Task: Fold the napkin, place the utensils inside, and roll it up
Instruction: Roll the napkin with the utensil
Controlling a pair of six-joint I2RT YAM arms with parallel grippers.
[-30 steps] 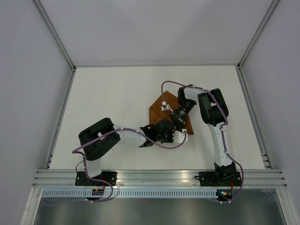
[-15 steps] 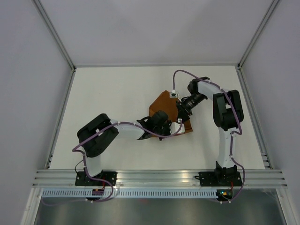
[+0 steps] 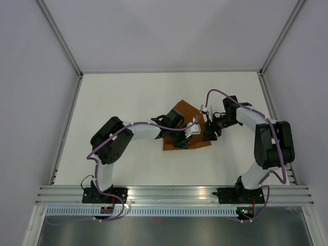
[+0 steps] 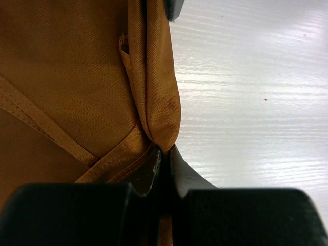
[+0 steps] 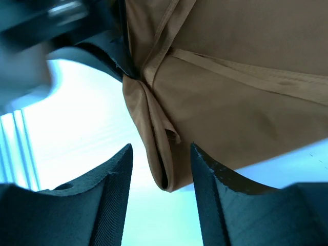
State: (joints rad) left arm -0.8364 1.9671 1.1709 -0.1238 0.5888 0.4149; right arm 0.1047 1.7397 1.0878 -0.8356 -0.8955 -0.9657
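Note:
The rust-orange napkin [image 3: 183,110] lies folded at the table's middle right. My left gripper [image 3: 199,131] reaches across it and is shut on a raised fold at its near edge, seen close in the left wrist view [image 4: 165,154], where the napkin [image 4: 77,77] fills the left. My right gripper [image 3: 207,135] is open at the napkin's right edge. In the right wrist view its jaws [image 5: 161,148] stand either side of the end of the pinched fold of the napkin [image 5: 230,102], not touching it. The left fingers [image 5: 102,51] show beyond. The knife is hidden or out of view.
The white table [image 3: 128,102] is bounded by metal rails at the left [image 3: 66,128], right [image 3: 274,123] and near side. Both arms come close together at the napkin. Purple cables loop off both wrists.
My right arm has swung outward to the right, and its gripper has come off the napkin's top to the right edge. My left gripper has stayed nearly in place with the pinched fold.

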